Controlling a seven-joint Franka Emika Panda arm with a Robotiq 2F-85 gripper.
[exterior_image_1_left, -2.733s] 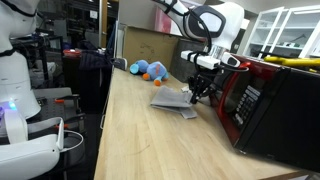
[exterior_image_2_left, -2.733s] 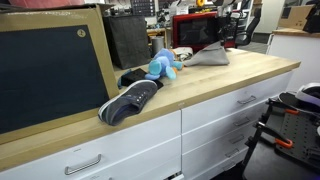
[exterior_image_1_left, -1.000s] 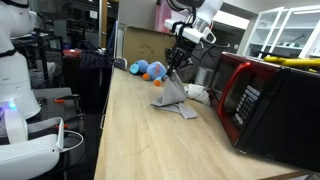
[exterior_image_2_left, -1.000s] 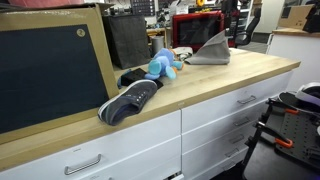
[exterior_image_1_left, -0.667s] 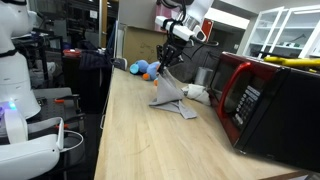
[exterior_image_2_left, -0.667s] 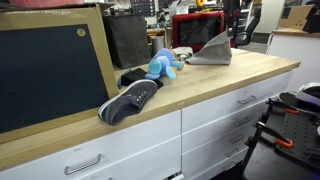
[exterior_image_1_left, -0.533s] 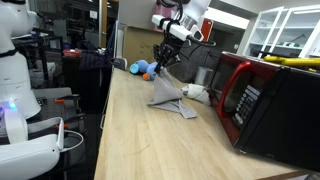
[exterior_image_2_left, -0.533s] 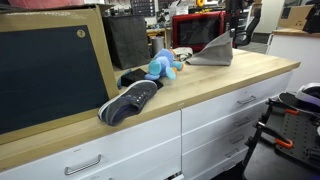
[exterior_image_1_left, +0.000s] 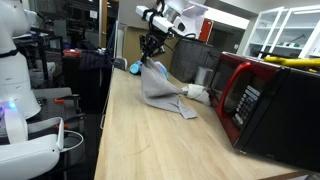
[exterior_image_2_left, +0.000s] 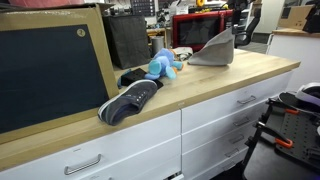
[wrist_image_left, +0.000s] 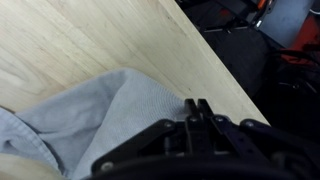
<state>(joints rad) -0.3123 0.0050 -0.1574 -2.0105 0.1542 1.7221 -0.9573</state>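
A grey cloth (exterior_image_1_left: 160, 88) hangs stretched from my gripper (exterior_image_1_left: 151, 58), its lower end still lying on the wooden counter (exterior_image_1_left: 140, 140). The gripper is shut on the cloth's upper corner. In the wrist view the closed fingertips (wrist_image_left: 198, 108) pinch the grey cloth (wrist_image_left: 100, 115) above the wood. From the other side the grey cloth (exterior_image_2_left: 213, 47) rises to a peak under the gripper (exterior_image_2_left: 233, 30). Beside the cloth sits a blue stuffed toy (exterior_image_1_left: 139, 68), also seen as the blue stuffed toy (exterior_image_2_left: 162, 65).
A red and black microwave (exterior_image_1_left: 270, 100) stands along the counter beside the cloth. A dark shoe (exterior_image_2_left: 130, 99) lies near the counter's front edge, with a large dark framed board (exterior_image_2_left: 55, 65) behind it. A cardboard box (exterior_image_1_left: 160, 45) stands at the far end.
The gripper has moved away from the microwave toward the blue toy, dragging the cloth's held corner with it, so the cloth now hangs higher above the counter.
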